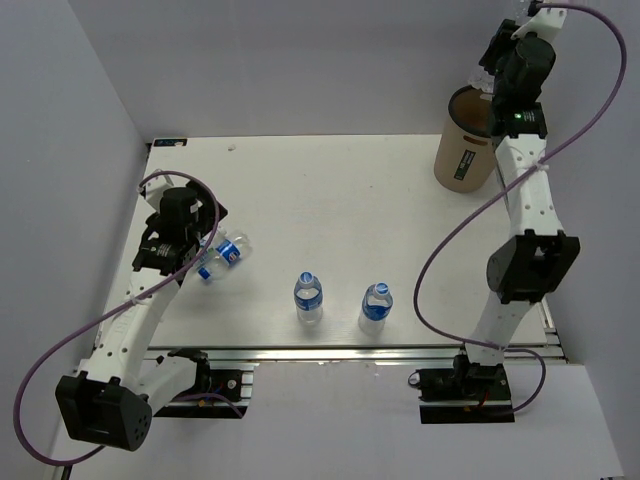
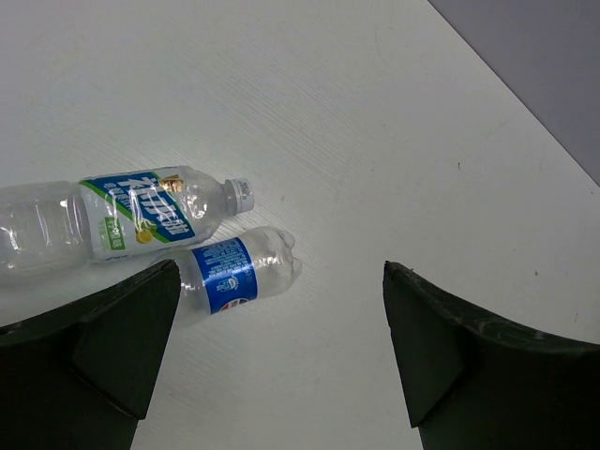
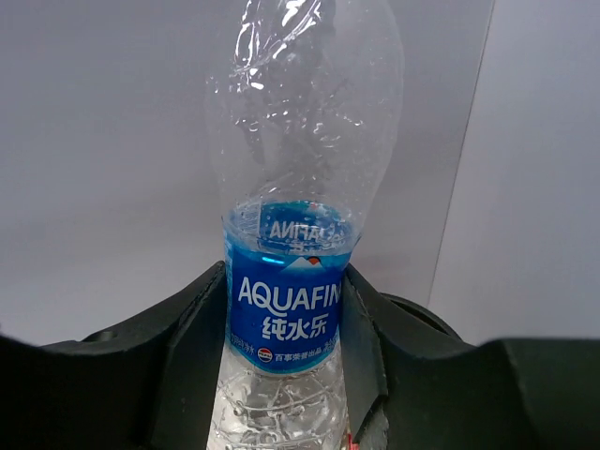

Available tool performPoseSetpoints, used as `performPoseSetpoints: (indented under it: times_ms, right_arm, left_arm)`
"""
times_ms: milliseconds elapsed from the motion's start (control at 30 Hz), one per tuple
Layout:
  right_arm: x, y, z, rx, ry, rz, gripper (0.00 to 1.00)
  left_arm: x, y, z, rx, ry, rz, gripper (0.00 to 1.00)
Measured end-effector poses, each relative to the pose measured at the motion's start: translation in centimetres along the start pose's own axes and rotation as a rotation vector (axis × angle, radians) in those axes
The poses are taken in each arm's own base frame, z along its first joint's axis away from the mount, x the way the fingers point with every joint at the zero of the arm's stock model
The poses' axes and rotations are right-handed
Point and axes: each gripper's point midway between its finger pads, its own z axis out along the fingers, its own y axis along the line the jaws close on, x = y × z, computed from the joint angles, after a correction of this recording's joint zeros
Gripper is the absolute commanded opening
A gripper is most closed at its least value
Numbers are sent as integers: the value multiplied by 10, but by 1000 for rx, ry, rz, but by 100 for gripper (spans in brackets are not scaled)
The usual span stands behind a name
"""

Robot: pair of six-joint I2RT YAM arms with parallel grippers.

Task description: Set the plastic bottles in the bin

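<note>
A small clear plastic bottle with a blue label band [image 3: 291, 141] is clamped in my right gripper [image 3: 286, 281], whose dark fingers press on both sides of the label. The bottle's long axis runs across the claw, with the crumpled clear body sticking out on one side. I cannot tell which end carries the cap. The label reads "AQUAFIN" in white, with Chinese characters beneath.

From overhead, this arm is raised above the tall tan cylindrical bin [image 1: 462, 160], dark inside, which stands at the far right corner of the white table [image 1: 330, 190].

Two clear bottles with blue caps stand upright near the front edge, one [image 1: 308, 297] beside the other [image 1: 376, 307], a little apart.

At the left, two bottles lie on their sides, roughly parallel. The longer bottle [image 2: 141, 216] has a blue-and-green label with Chinese lettering and a white cap. The shorter bottle [image 2: 234, 272] has a blue label and lies just beside it.

My left gripper [image 2: 281, 281] hovers over them with its fingers spread wide, holding nothing.
</note>
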Motion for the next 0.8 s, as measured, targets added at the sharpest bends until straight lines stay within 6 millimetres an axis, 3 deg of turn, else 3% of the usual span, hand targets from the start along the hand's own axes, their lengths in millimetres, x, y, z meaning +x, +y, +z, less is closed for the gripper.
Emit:
performPoseSetpoints:
  times_ms: [167, 300, 367, 400, 600, 733, 800]
  right_arm:
    - [68, -29, 47, 42, 73, 10, 33]
    - [125, -50, 60, 68, 166, 10, 64]
    - [139, -59, 58, 87, 197, 8, 82]
    - [142, -62, 58, 95, 206, 10, 85]
    - [121, -63, 43, 95, 199, 1, 89]
    - [82, -56, 14, 64, 179, 6, 89]
    - [64, -40, -8, -27, 194, 13, 89]
  left_arm:
    - [-3, 1, 2, -11, -18, -3, 98]
    - [-1, 3, 6, -28, -12, 4, 98]
    - [2, 5, 9, -38, -6, 9, 98]
    - [3, 5, 10, -42, -2, 12, 98]
    - [5, 6, 12, -46, 4, 14, 98]
    - [7, 2, 11, -24, 16, 12, 98]
    - [7, -4, 10, 4, 22, 6, 98]
